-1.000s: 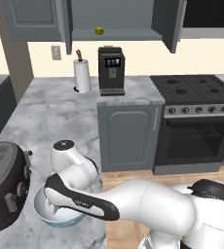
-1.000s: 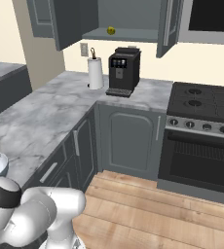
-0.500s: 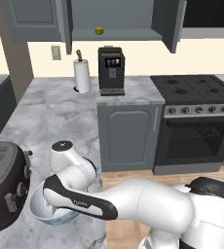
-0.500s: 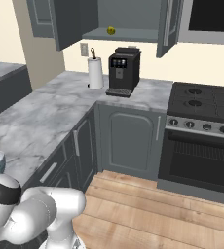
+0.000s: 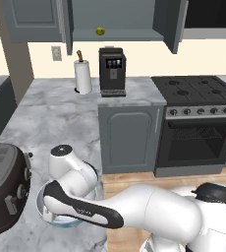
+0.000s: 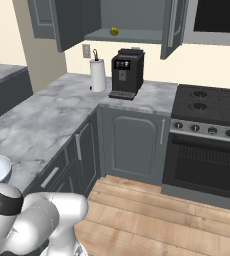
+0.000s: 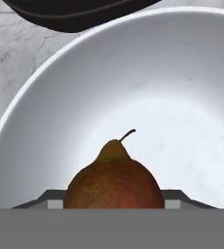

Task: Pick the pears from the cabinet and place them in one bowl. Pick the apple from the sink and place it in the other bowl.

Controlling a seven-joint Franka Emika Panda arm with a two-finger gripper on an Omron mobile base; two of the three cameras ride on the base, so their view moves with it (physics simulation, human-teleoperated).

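The brownish-red pear (image 7: 115, 177) with its short curved stem sits between the gripper's jaws, low over the white inner face of the wide round bowl (image 7: 192, 63). The jaws are closed on the fruit, though they have begun to ease apart compared with a moment ago, which suggests the release is just starting; I cannot tell whether the pear already rests on the bowl's floor. From the left base view the white arm (image 5: 80, 194) reaches down into that pale blue bowl (image 5: 45, 212), which stands on the grey marbled bench (image 5: 51, 123) beside a dark toaster (image 5: 4, 189); arm and bowl look much as they did 1 second ago.

If the fruit drops cleanly, 1 of the 2 pears is delivered. The small yellow-green pear (image 5: 100, 31) waits on the shelf of the open dark grey cabinet (image 5: 129, 33), well apart from the bowl, and would be next.
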